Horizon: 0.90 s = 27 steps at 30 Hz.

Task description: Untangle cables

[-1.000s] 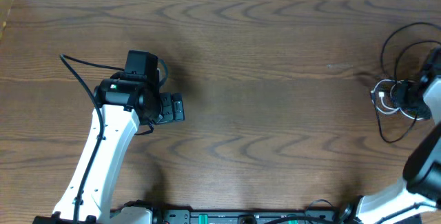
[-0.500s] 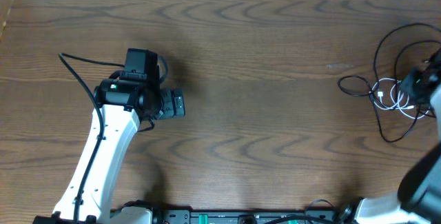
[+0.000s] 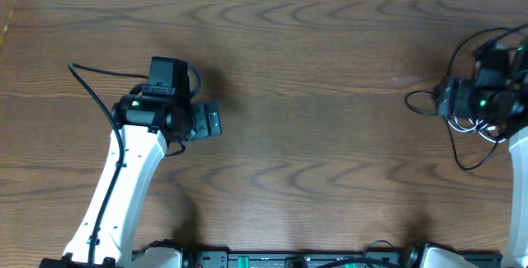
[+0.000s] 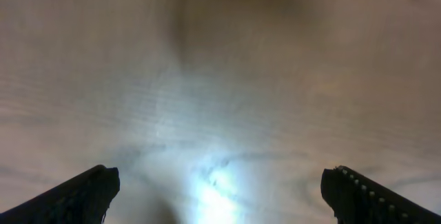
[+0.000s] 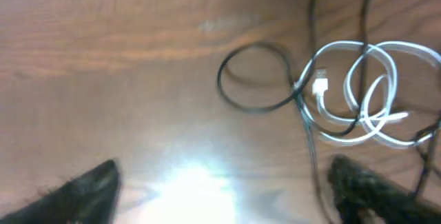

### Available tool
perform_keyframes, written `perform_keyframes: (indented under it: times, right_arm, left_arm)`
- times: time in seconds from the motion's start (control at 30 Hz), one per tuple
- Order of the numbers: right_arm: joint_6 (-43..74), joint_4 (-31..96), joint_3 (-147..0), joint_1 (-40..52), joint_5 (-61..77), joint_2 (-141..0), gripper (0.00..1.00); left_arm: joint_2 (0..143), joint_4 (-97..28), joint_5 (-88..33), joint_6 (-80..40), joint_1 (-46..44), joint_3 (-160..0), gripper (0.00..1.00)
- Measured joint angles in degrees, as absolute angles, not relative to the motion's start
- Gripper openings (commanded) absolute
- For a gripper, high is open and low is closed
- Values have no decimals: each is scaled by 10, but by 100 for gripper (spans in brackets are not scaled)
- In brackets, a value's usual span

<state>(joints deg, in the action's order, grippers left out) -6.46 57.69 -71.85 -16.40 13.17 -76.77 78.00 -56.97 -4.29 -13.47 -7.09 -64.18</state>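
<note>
We see the cables [image 5: 348, 89] bunched at the right edge of the overhead frame, the white cord coiled through black loops. Our right gripper [image 5: 220, 182] hangs above them, jaws spread wide and empty, likely choosing a strand. Our left gripper [image 4: 220, 189] waits mid-left over the bare table [image 3: 313, 78], jaws apart, holding nothing.

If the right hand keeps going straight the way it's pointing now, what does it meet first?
Probably the bare table beside the tangle: in the wrist view the right hand is open above the table, with the white cable and a black cable loop off to one side. Depth is unclear.
</note>
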Motion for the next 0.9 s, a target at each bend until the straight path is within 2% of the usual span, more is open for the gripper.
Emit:
perform_keyframes:
  times: [0.2,0.47,0.67,0.9]
  right_arm:
    - [-66,556,-625,-160,131,-683,99]
    - [-51,479,-500,-160,126,-427,99]
    - [-45,508,-496,-160,124,-322,99]
    - [-44,575,-494,-160,121,-295,99]
  left_arm:
    - [754,-593,-41,-137,-69,-627,99]
    - [519,-484,-42,-135,-69,-505,99]
    - [397,-477,-41,-135,-69,-456,99]
    - [366,-477,-41,-135,-69,-455,99]
